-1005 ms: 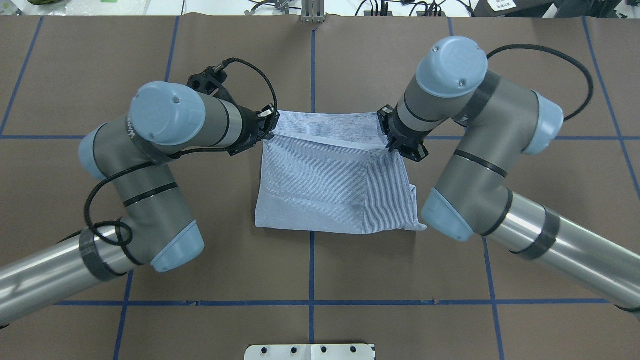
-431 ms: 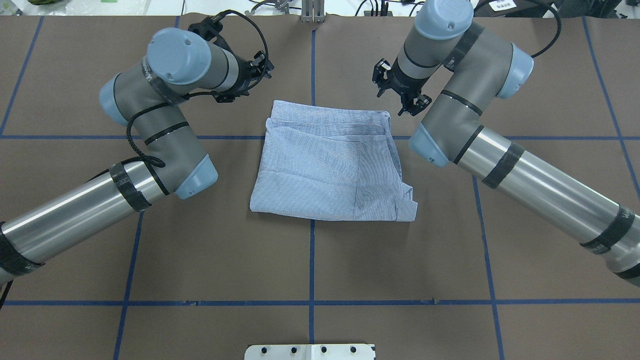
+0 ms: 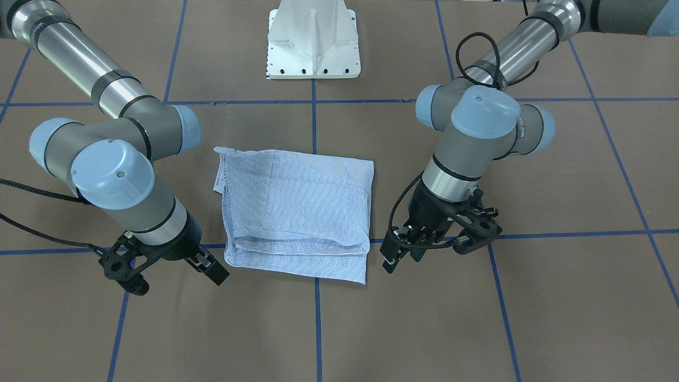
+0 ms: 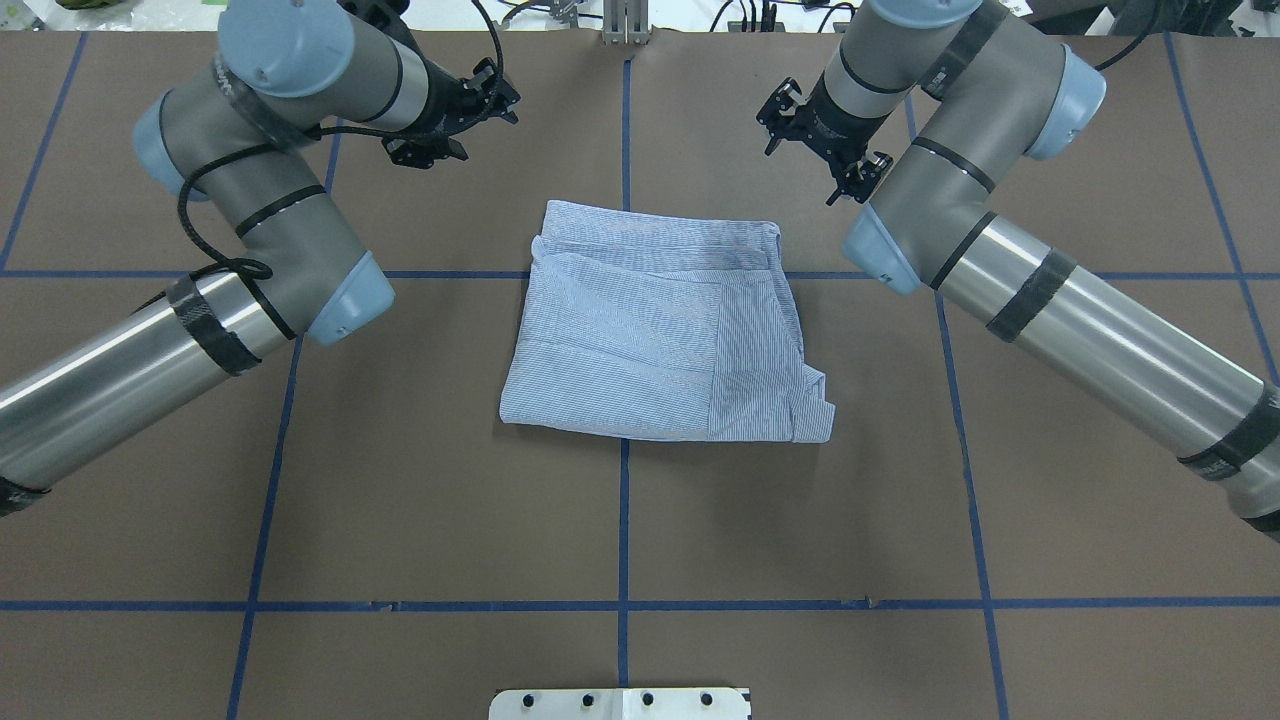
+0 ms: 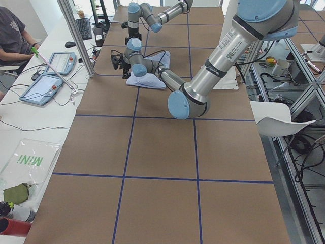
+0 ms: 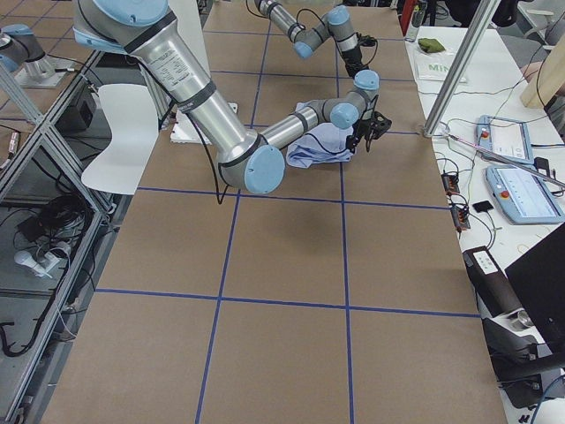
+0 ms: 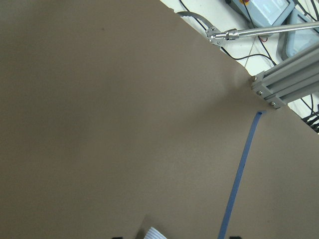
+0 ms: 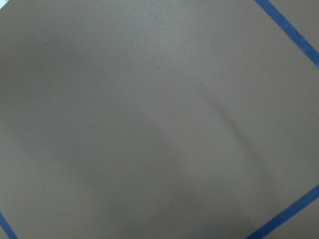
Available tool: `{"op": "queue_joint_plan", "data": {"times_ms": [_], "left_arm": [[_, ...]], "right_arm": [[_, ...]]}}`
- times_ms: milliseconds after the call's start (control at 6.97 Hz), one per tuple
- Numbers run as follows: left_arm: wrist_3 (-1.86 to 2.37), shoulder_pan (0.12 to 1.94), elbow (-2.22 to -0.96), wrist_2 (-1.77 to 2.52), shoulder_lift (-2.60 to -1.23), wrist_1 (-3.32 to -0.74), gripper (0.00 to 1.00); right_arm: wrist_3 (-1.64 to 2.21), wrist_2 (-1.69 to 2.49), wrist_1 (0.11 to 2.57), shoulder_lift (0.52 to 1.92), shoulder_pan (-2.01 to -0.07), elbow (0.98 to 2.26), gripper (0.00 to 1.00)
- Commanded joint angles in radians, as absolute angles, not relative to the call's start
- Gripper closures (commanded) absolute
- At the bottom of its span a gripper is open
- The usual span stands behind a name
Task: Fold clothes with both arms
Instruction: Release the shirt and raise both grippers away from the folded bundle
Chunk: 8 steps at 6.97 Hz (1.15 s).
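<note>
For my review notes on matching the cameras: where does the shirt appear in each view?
Front-facing: shirt at centre, below the base.
Overhead: centre, slightly above middle.
Exterior left: far end, upper middle.
Exterior right: far end, upper middle.
Left wrist: striped sliver at the bottom edge, likely it.
Right wrist: not in it.
Shared landmark: blue tape lines crossing under it.

A folded shirt point(image 4: 660, 330) is seen laid flat at the centre of the brown table point(image 4: 400, 500), gridded with blue tape point(image 4: 623, 520); a white base point(image 4: 620, 703) is seen at 6 o'clock.
</note>
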<state>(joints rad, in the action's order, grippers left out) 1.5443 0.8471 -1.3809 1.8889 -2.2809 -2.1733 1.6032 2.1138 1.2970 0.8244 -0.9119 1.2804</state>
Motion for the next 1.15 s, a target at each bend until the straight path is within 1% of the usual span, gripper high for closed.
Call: {"op": "queue_joint_plan", "data": {"times_ms": [0,144,431,574,861,1005], "left_arm": [[1.212,0.902,-1.53,1.971,-2.122,-2.164,0.25],[1.039,0.951,-1.58,2.04,-2.035,-2.164,0.25],[0.654,1.111,-1.612,2.194,-1.878,-2.163,0.25],[0.503,1.18,-1.612,2.213,-1.826,-2.136,0.25],[0.125,1.363,-1.6,2.301,-1.766,-1.952,0.24],[-0.008,1.426,-1.6,2.301,-1.743,-1.868,0.23]], "right_arm": [[1.306,2.163,1.299,0.915,-0.997,1.322,0.0],[1.119,2.199,1.301,0.967,-1.056,1.333,0.0],[0.813,2.301,1.302,1.073,-1.187,1.344,0.0],[0.722,2.313,1.302,1.127,-1.227,1.376,0.0],[0.544,2.315,1.305,1.257,-1.297,1.443,0.0],[0.469,2.313,1.305,1.332,-1.33,1.468,0.0]]}}
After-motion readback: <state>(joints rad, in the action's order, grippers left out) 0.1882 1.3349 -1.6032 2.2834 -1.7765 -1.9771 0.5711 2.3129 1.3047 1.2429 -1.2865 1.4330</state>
